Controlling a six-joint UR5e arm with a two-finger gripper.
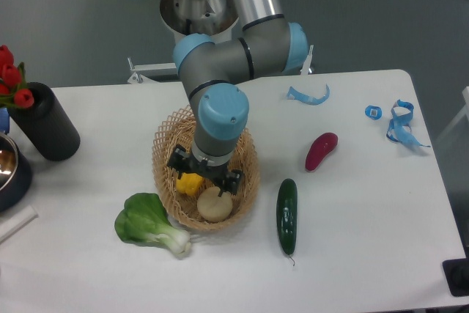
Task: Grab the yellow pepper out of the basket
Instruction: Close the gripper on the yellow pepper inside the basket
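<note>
The yellow pepper point(190, 183) lies in the left half of the woven basket point(163, 150), and only its lower part shows below my wrist. My gripper point(206, 171) hangs right over it, pointing down into the basket, with its black fingers point(178, 158) spread to either side and nothing held between them. A pale beige ball point(215, 203) sits just in front of the gripper in the same basket. My arm hides the orange fruit.
A green bok choy point(150, 225) lies against the basket's front left. A cucumber point(286, 215) and a dark red vegetable point(320, 150) lie to the right. A black vase point(45, 122) and a metal bowl point(7, 170) stand at far left. Blue tape scraps point(399, 122) lie at back right.
</note>
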